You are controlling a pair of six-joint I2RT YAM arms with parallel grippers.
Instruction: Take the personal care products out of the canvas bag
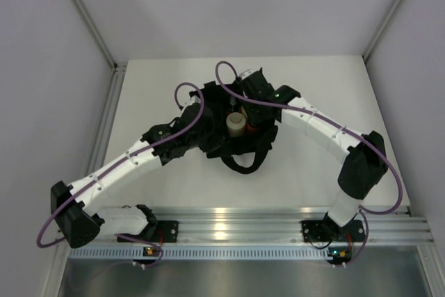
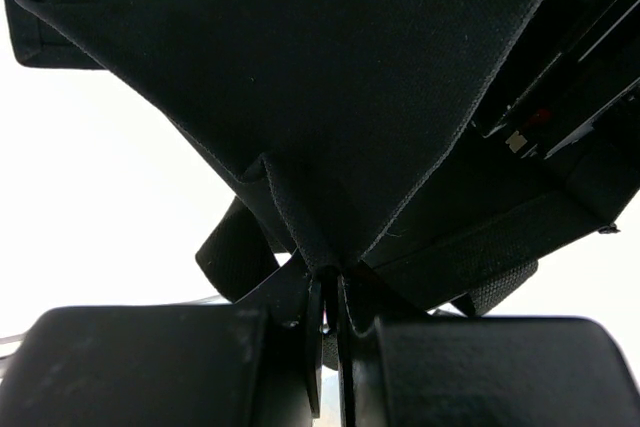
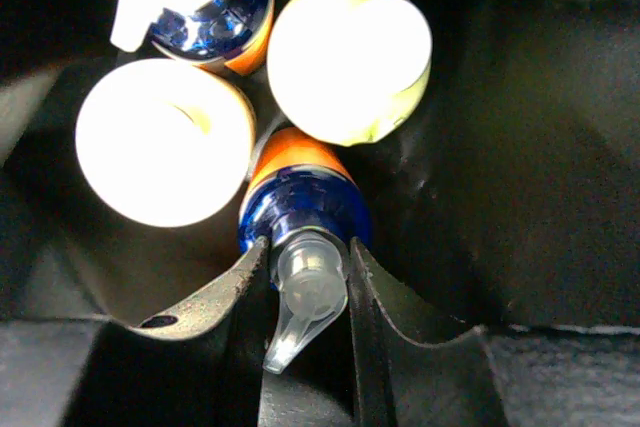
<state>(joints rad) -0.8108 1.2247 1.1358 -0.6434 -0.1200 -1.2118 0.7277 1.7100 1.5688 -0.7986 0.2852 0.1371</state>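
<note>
- Your right gripper is set narrow: its two fingers press against either side of the clear spray head of the near orange bottle, which has a dark blue collar.
- That bottle stands upright inside the canvas bag, directly below the gripper, nozzle pointing back toward the wrist.
- Just beyond it, three more bottles stand packed together and touching: the cream-white cylinder to the left, the pale yellow-green bottle to the right, and the second orange bottle farthest off, at the upper left.
- Black fabric walls rise around all four bottles.
- Your left gripper is pinched nearly closed on a folded seam at a corner of the bag; the cloth fans up and away from the fingertips, and a loop handle hangs beside it.
- From above, the bag sits mid-table, with the left gripper at its left side and the right arm reaching down into its open top.
</note>
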